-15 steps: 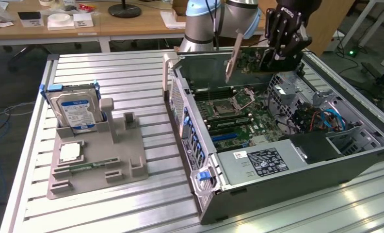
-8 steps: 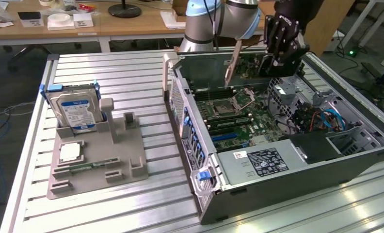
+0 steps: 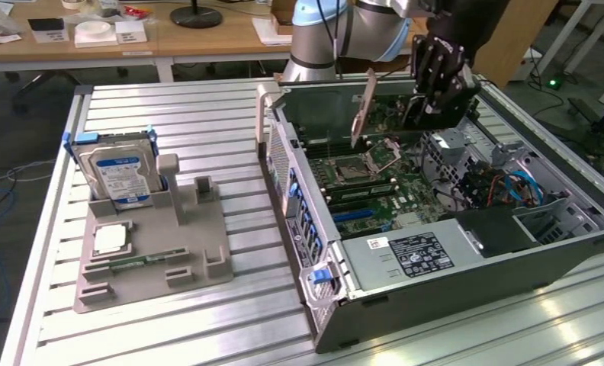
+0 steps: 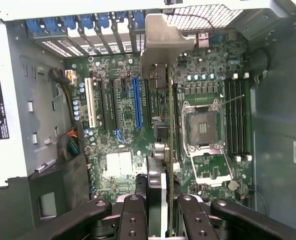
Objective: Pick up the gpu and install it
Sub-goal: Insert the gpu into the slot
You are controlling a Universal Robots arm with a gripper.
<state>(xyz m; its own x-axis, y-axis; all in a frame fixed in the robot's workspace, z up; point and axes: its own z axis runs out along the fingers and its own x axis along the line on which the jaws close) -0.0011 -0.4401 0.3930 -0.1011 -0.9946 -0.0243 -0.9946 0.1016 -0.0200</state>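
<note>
My gripper (image 3: 424, 114) hangs over the open computer case (image 3: 281, 164) and is shut on the gpu (image 3: 361, 110). The gpu is a thin dark card held on edge above the motherboard (image 3: 383, 202), with its metal bracket toward the exterior view's left. In the wrist view the gpu (image 4: 170, 150) runs edge-on between my black fingers (image 4: 136, 212), and its bracket (image 4: 160, 45) sits at the far end near the case's rear slots. My gripper (image 4: 162, 215) holds it between the blue expansion slot (image 4: 138, 102) and the CPU socket (image 4: 202, 127), and it stays clear of the board.
A grey holder (image 3: 180, 244) on the slatted table carries a silver hard drive (image 3: 124, 171), a CPU chip (image 3: 110, 238) and a green memory stick (image 3: 134, 261). Inside the case are a power supply (image 3: 414, 255) and a drive cage with cables (image 3: 506, 187). A desk (image 3: 129, 42) stands behind.
</note>
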